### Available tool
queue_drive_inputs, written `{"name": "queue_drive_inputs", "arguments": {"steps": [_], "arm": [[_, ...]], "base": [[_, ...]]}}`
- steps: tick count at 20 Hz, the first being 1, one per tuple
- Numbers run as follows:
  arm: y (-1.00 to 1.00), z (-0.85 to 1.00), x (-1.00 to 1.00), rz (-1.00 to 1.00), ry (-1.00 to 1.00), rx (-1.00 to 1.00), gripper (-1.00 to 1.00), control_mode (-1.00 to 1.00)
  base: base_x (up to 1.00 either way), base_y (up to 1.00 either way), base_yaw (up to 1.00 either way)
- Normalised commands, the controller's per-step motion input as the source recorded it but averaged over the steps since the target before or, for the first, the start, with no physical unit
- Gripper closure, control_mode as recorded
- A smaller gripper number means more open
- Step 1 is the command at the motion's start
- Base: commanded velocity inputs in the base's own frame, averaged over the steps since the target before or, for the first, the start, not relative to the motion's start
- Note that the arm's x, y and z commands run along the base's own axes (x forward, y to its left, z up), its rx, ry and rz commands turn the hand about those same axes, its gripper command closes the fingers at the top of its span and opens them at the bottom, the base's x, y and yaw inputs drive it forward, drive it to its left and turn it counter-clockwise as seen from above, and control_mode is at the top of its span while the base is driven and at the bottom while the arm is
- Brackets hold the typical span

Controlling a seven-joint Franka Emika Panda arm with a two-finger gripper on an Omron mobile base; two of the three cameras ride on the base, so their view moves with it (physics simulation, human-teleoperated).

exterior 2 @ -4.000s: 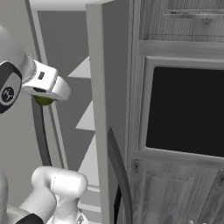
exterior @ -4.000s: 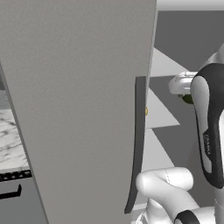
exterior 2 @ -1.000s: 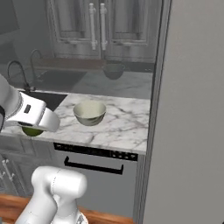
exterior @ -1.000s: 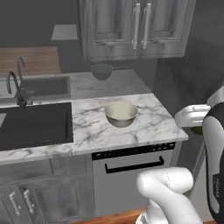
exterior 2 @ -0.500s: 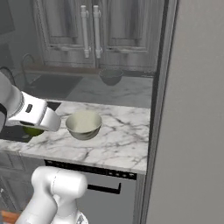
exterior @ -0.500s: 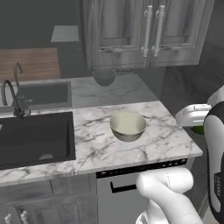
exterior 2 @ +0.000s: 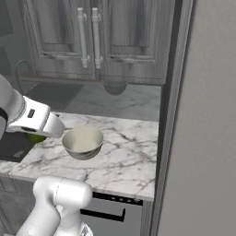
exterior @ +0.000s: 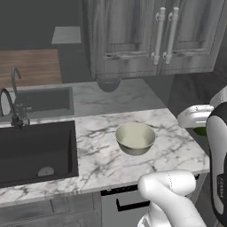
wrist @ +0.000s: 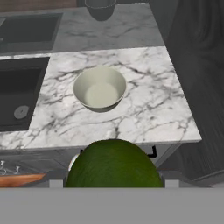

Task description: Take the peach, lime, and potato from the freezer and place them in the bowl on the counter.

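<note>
- The bowl (wrist: pixel 99 88) stands empty on the counter (wrist: pixel 144 105), between the black sink (exterior: pixel 35 148) and the counter's outer end; no fruit lies in it, so by the look of things none of the three items has been delivered yet.
- The lime (wrist: pixel 114 164) sits clamped in the gripper (exterior 2: pixel 36 137), the jaws closed against its sides. In the hand view it bulges large at the lower edge, short of the bowl and off the counter's front edge.
- From the right base view the green fruit peeks out beneath the white hand, just beside the bowl's rim but not over it.
- The judgement: the lime is in transit, and the drop into the bowl remains to be done. The peach and the potato would then be left to fetch from the freezer (exterior 2: pixel 207 115), whose grey panel stands beside the counter's end.
- The lime reads as nearly round, so no long axis or pointing direction can be told from these pictures.
- The bowl sits upright, mouth open upward.
- The smaller dark bowl (exterior: pixel 108 83) shape at the back of the counter is only the pale one's reflection in the shiny backsplash.
</note>
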Motion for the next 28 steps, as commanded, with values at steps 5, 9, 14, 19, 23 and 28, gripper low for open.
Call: {"name": "queue_drive_inputs", "arguments": {"steps": [5, 9, 14, 19, 23, 28], "arm": [[0.0, 0.0, 0.0, 0.0, 0.0, 0.0, 1.0, 1.0], [0.0, 0.0, 0.0, 0.0, 0.0, 0.0, 1.0, 1.0], [0.0, 0.0, 0.0, 0.0, 0.0, 0.0, 1.0, 1.0], [0.04, -0.02, 0.08, 0.0, 0.0, 0.0, 1.0, -1.0], [0.31, -0.19, 0.5, 0.0, 0.1, 0.0, 1.0, -1.0], [0.06, -0.21, 0.58, 0.0, 0.2, 0.0, 1.0, -1.0]], "base": [[0.26, 0.0, 0.0], [0.13, 0.03, -0.02], [0.14, 0.08, -0.01], [0.21, 0.08, 0.0], [0.0, 0.0, 0.0], [0.0, 0.0, 0.0]]}}
